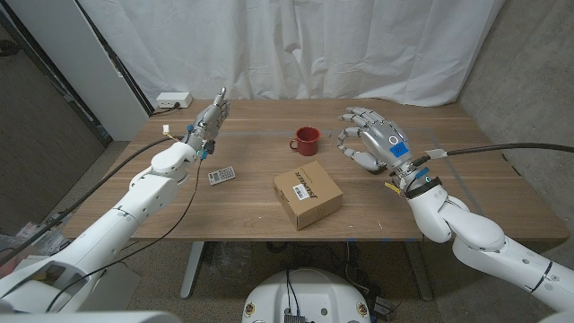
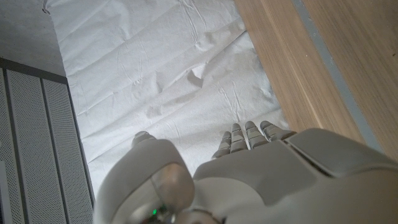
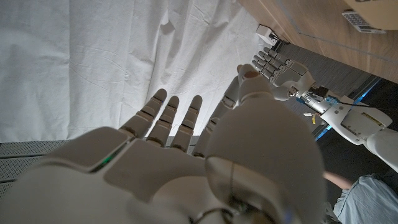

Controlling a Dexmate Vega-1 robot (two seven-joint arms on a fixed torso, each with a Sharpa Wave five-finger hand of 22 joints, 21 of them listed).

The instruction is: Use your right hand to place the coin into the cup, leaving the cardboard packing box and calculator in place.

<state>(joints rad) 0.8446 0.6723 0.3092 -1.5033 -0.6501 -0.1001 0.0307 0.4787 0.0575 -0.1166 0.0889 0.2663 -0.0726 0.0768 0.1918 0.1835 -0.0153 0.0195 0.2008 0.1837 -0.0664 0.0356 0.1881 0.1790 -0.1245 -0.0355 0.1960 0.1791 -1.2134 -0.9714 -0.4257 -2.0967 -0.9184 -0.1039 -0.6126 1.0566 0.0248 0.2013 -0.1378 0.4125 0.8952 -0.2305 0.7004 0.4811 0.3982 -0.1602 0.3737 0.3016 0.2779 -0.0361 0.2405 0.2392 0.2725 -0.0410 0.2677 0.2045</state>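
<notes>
R hand (image 1: pixel 375 136), fingers apart, nothing seen held, hovers just right of red cup (image 1: pixel 305 140); coin not discernible; L hand (image 1: pixel 209 121) further off, fingers straight.

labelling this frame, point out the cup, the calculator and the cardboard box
cup (image 1: pixel 307 139), head view, red outer wall
calculator (image 1: pixel 221 174), head view, middle of its keypad face
cardboard box (image 1: pixel 307 191), head view, top face by the label

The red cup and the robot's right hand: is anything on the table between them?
Yes. In the head view, a small grey object lies between the red cup and the right hand.
</notes>
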